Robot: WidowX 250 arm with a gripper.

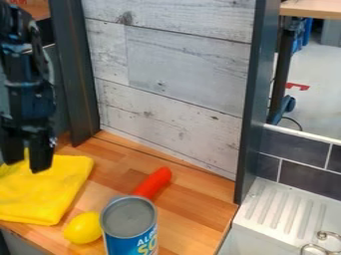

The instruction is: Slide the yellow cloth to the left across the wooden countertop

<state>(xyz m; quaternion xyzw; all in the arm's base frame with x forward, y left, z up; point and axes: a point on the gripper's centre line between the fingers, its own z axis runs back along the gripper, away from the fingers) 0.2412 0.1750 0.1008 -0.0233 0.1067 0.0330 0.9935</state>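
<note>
Claw (pixel 27 162) wide by yellow cloth (pixel 50 191)

Fingers apart, the claw hangs at far left; the cloth lies on the wooden counter (pixel 193 219). Next come a lemon (pixel 83 228), a can (pixel 128 218), a red-orange stick (pixel 153 183) behind it, and a white drainboard (pixel 276 209).

The arm (pixel 28 94) is black, with a cool bluish sheen along its lower section. Its upper part looks bulky and rounded, crossed by a thin pale band, and a dark curved strand, perhaps a cable, runs down one side. Below, squarish dark housings lead to the tool (pixel 26 162), whose two fingers are thick, black, blocky and blunt-ended.
</note>
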